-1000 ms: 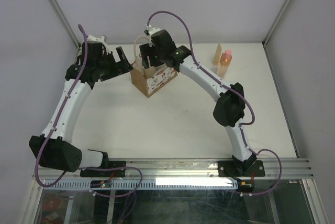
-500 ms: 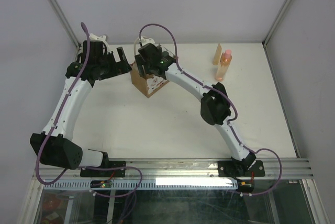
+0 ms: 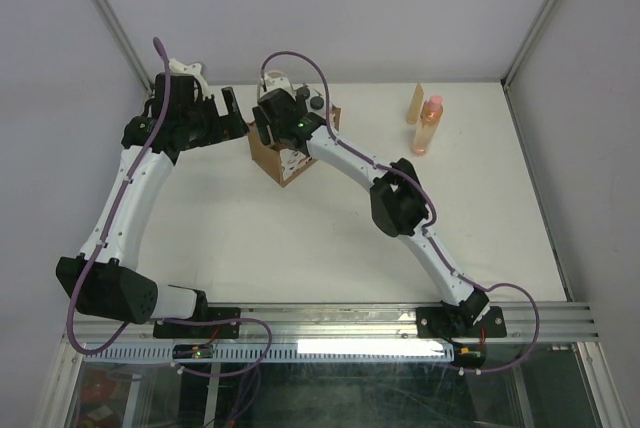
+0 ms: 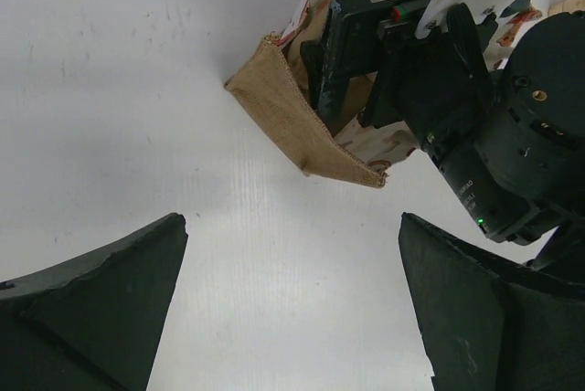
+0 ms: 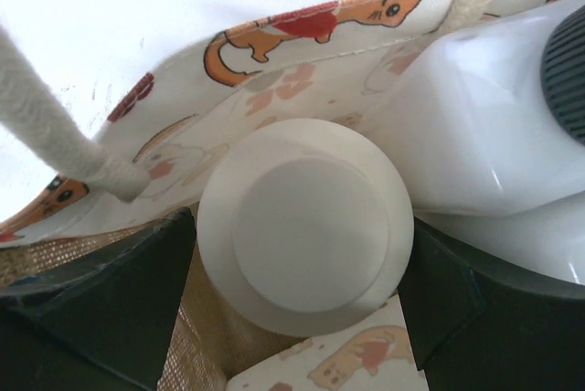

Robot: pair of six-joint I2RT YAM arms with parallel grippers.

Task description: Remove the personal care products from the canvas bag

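Observation:
The canvas bag (image 3: pixel 291 161) stands at the back left of the table; it also shows in the left wrist view (image 4: pixel 302 126). My right gripper (image 3: pixel 273 128) reaches down into its mouth. In the right wrist view the right gripper (image 5: pixel 299 258) is open, its fingers (image 5: pixel 110 309) flanking the round top of the cream bottle (image 5: pixel 306 227). A white bottle (image 5: pixel 475 144) with a dark cap (image 5: pixel 569 71) stands beside it in the bag. My left gripper (image 3: pixel 232 111) (image 4: pixel 292 318) is open and empty just left of the bag. The orange-pink bottle (image 3: pixel 429 124) and the tan tube (image 3: pixel 415 103) stand on the table at the back right.
The bag's pale rope handles (image 5: pixel 55 131) hang beside the right gripper's fingers. The back wall runs close behind the bag, and a side wall stands to the right of the two bottles.
My right arm has lowered its gripper from above the bag into the bag's mouth. The left arm has barely moved.

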